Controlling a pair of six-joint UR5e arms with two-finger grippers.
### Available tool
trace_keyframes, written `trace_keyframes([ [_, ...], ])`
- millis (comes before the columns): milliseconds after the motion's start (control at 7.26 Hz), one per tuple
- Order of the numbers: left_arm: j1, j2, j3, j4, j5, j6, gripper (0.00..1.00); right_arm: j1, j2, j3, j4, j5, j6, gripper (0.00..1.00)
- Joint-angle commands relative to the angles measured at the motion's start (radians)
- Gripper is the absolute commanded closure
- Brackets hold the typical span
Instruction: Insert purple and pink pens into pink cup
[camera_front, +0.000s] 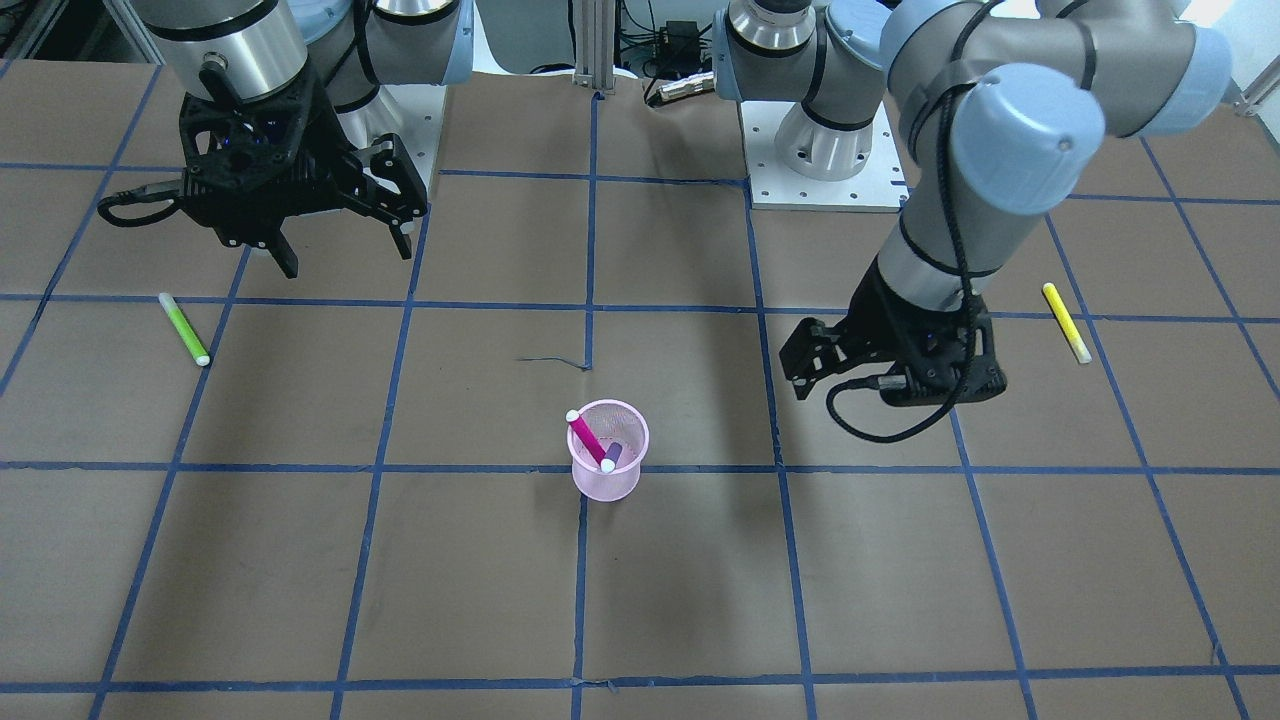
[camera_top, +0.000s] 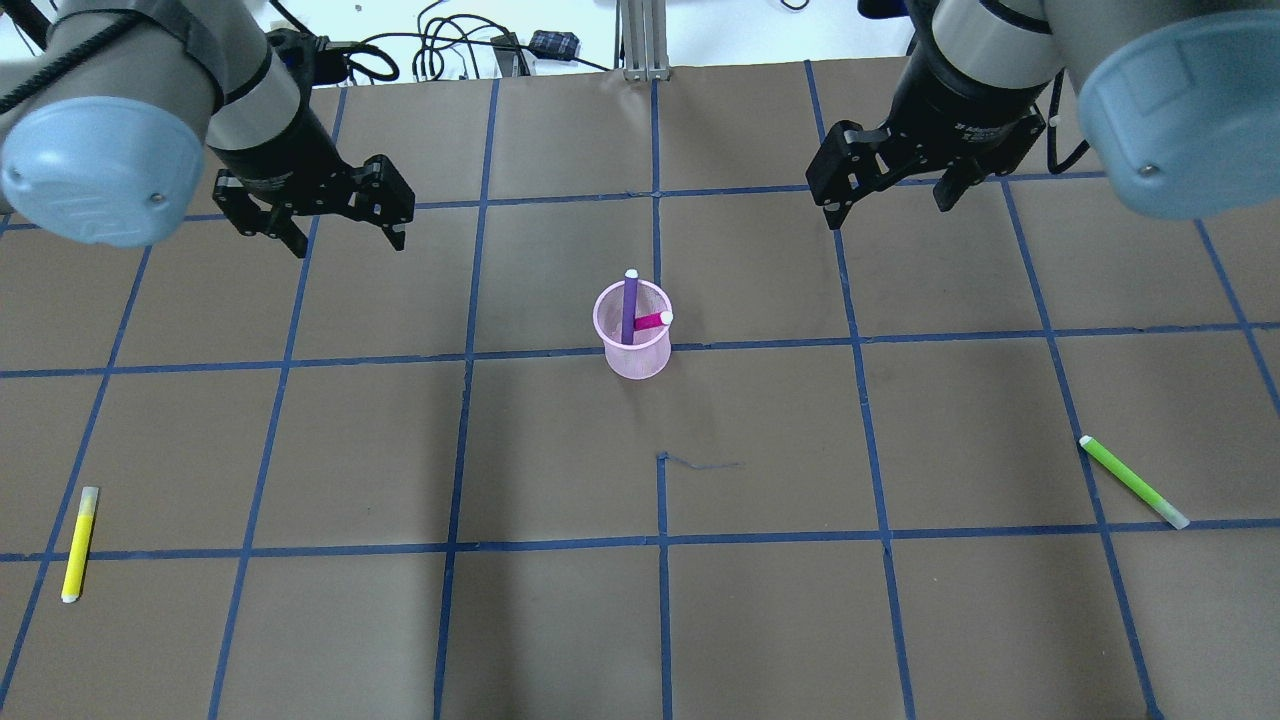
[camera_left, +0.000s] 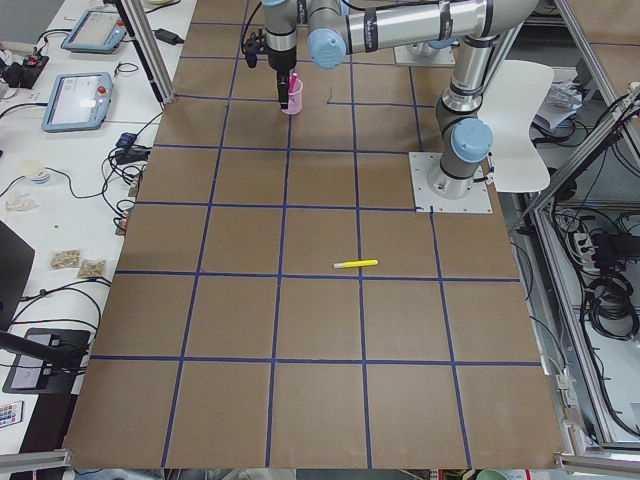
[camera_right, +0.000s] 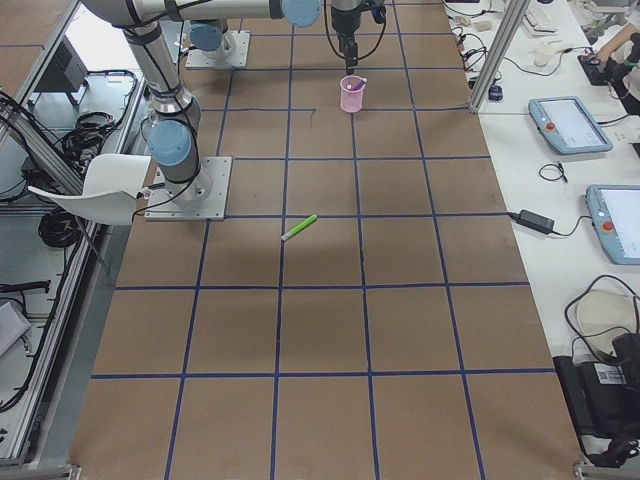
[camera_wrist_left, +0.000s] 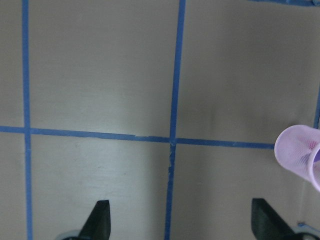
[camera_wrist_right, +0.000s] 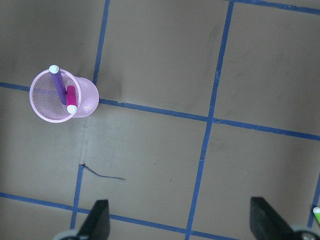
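Observation:
The pink mesh cup (camera_top: 636, 358) stands upright near the table's middle and also shows in the front view (camera_front: 605, 485). The purple pen (camera_top: 629, 305) and the pink pen (camera_top: 650, 321) both stand tilted inside it, white caps up, as the right wrist view shows (camera_wrist_right: 57, 82) (camera_wrist_right: 70, 96). My left gripper (camera_top: 348, 240) is open and empty, hovering left of the cup and beyond it. Its wrist view shows the cup's rim (camera_wrist_left: 295, 150) at the right edge. My right gripper (camera_top: 890, 208) is open and empty, hovering right of the cup and beyond it.
A yellow pen (camera_top: 78, 545) lies on the brown table at the near left. A green pen (camera_top: 1135, 482) lies at the near right. Blue tape lines grid the table. Monitors and cables sit on side benches past the table's edges.

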Motion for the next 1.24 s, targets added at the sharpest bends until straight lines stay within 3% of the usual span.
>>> trace_keyframes([
  [0, 0.003, 0.056, -0.001, -0.078, 0.023, 0.05, 0.0, 0.0, 0.0, 0.0, 0.0, 0.0, 0.0, 0.0],
  [275, -0.011, 0.095, -0.012, -0.082, -0.04, 0.017, 0.0, 0.0, 0.0, 0.0, 0.0, 0.001, 0.0, 0.0],
  [1101, -0.011, 0.118, -0.029, -0.095, -0.031, -0.051, 0.0, 0.0, 0.0, 0.002, 0.0, 0.003, 0.0, 0.0],
])
